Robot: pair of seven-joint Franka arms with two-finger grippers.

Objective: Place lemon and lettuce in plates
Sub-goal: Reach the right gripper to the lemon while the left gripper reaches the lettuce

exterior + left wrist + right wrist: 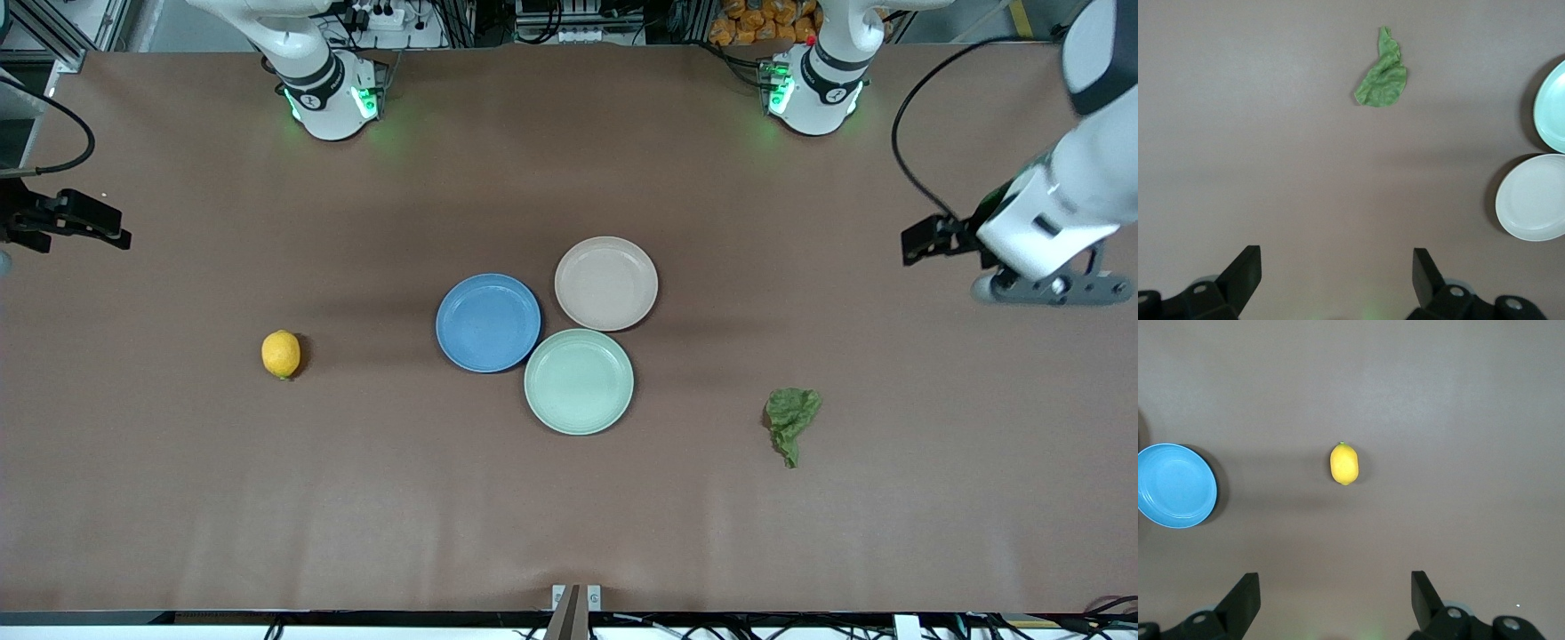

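Front view — lemon (281, 354), lettuce (791, 419) on table; both grippers (1335, 280) (1335, 600) spread, empty.

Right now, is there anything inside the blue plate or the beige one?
Nothing: the blue plate and the pinkish-beige plate both show bare insides. The lemon and lettuce lie on the table. Nothing covers either plate; their undersides stay hidden.
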